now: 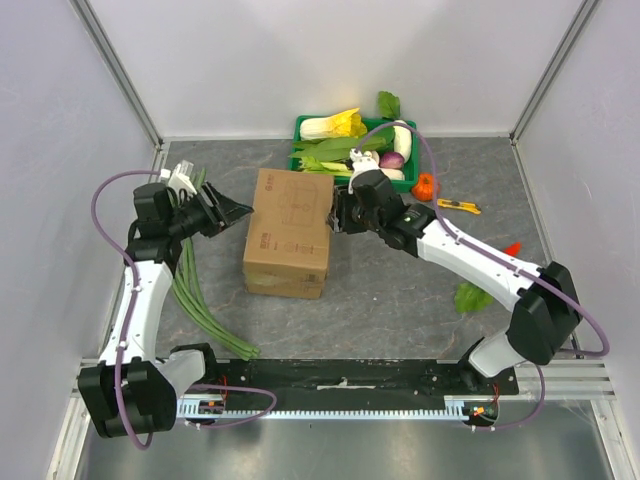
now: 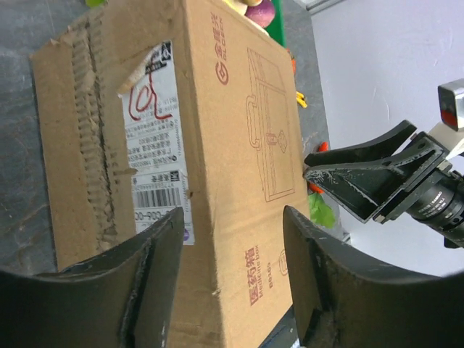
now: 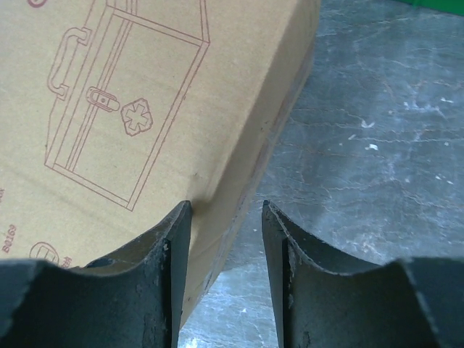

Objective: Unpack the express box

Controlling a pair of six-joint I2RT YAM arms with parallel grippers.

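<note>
The express box (image 1: 288, 230), a brown cardboard carton, lies in the middle of the table with its flaps down. In the left wrist view (image 2: 232, 123) it shows a white shipping label (image 2: 156, 145) and a torn, ragged end. My left gripper (image 1: 238, 212) is open at the box's left side, its jaws either side of the box's upper left edge (image 2: 232, 217), not touching. My right gripper (image 1: 333, 215) is open and straddles the box's right top edge (image 3: 225, 210), one finger over the printed face (image 3: 130, 109), the other over the table. It also shows in the left wrist view (image 2: 319, 163).
A green tray (image 1: 304, 128) of vegetables stands behind the box. Long green beans (image 1: 195, 290) lie at the left beside my left arm. An orange pepper (image 1: 425, 186), a yellow knife (image 1: 460, 206), a green leaf (image 1: 470, 297) and a small red piece (image 1: 512, 248) lie at the right.
</note>
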